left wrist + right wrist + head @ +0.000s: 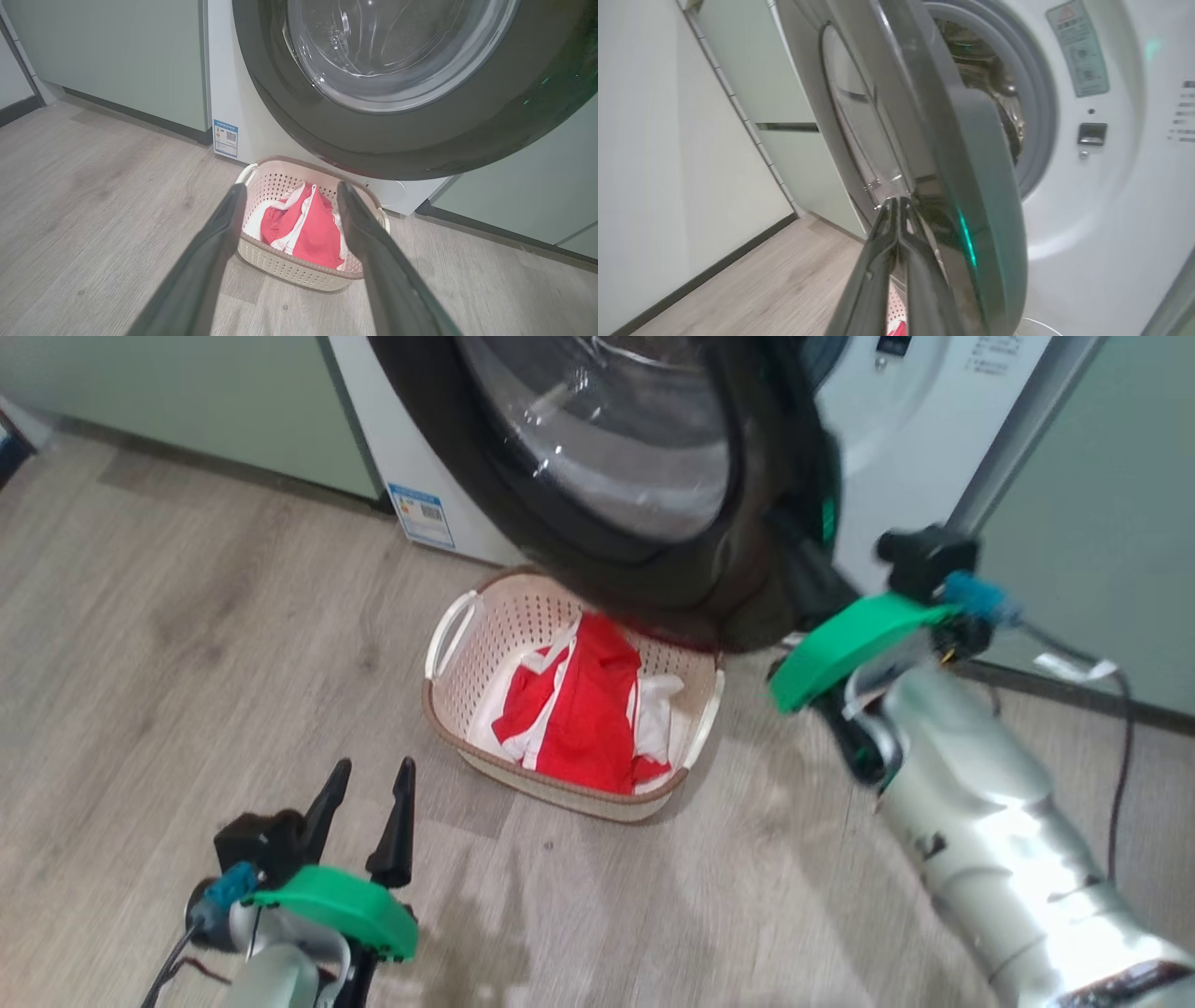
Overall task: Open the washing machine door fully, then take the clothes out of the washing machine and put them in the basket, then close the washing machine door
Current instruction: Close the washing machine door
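Note:
The washing machine (896,439) is white, and its door (672,588), black-rimmed with a glass bowl, hangs partly swung out above the basket (523,616). Red and white clothes (579,709) lie inside the cream basket on the floor. My right gripper (810,581) is at the door's right edge. In the right wrist view it (897,205) is shut, with its tips against the door (971,140), and the grey drum ring (1036,116) shows behind. My left gripper (373,770) stands open and empty, short of the basket (289,270) and the clothes (303,228).
Pale green cabinets (187,401) flank the washer on the left, with another cabinet (1102,504) on the right. A blue label (422,515) sits low on the washer front. A dark cable (1116,784) hangs beside my right forearm. Wood floor (187,663) spreads left of the basket.

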Controlling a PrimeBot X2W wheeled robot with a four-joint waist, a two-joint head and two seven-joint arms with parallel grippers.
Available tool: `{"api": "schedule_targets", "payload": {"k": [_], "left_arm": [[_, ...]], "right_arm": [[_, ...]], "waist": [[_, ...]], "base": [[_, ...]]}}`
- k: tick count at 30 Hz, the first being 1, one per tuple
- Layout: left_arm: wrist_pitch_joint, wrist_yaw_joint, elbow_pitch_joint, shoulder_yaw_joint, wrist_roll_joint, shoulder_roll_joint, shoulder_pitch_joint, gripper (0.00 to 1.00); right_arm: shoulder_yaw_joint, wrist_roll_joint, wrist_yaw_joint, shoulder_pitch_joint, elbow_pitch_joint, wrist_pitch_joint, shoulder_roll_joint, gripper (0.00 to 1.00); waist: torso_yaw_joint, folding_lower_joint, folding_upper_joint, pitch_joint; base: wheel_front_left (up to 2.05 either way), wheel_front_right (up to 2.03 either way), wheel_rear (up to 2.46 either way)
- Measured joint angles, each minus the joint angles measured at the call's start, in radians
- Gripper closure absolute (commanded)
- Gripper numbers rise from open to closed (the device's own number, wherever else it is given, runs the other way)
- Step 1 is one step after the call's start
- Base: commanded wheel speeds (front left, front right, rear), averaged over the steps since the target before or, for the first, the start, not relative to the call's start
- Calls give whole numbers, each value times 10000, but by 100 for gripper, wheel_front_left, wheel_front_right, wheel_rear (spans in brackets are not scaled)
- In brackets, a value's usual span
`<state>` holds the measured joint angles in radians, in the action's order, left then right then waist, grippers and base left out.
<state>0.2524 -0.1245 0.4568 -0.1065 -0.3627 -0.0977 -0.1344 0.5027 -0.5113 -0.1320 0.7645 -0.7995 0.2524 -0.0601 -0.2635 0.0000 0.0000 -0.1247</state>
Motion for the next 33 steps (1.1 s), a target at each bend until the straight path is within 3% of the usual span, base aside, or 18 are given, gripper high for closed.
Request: {"api": "schedule_targets", "payload": {"k": [9, 17, 24, 33], "left_arm": [[0, 0, 0, -157, -96, 157, -551, 0], [0, 0, -33, -399, -174, 387, -1098, 0], [0, 0, -35, -579, -378, 447, -1561, 0], [2, 0, -33, -598, -380, 502, -1645, 0]], "right_arm": [[-1540, 384, 2, 1787, -1383, 0, -42, 100], [-2205, 991, 2, 3817, -2903, 0, -119, 100], [-2617, 1384, 2, 5101, -3958, 0, -552, 100], [-3281, 1916, -90, 5565, -4151, 0, -658, 100]], "waist": [[-17, 0, 0, -849], [-153, 0, 0, -1714], [-433, 1, 0, -2272], [-555, 0, 0, -2568]], "base": [[0, 0, 0], [0, 0, 0], [0, 0, 0], [0, 0, 0]]}}
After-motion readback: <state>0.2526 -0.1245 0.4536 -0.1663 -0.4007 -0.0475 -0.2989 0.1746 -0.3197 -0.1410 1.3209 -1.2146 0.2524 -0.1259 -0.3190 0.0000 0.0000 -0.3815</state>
